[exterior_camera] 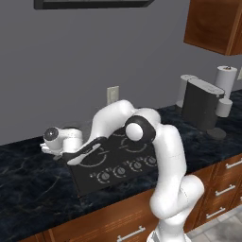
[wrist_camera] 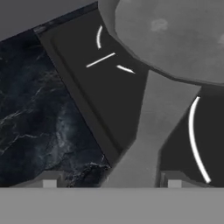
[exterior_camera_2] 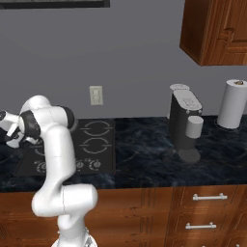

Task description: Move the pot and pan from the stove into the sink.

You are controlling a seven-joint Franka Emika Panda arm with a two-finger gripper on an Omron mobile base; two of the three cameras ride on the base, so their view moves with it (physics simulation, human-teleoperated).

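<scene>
The dark marble table (exterior_camera_2: 144,154) carried the black stove (exterior_camera_2: 91,144), and the grey pan (wrist_camera: 175,39) sat on the stove's left part. The gripper (wrist_camera: 111,180) hung over the pan's handle (wrist_camera: 148,131), its fingertips (wrist_camera: 50,179) apart, one on each side.

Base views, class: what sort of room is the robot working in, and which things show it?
A simulated home kitchen: a black cooktop with burner rings and knobs, a coffee machine on the dark marble counter, and a paper towel roll.
</scene>
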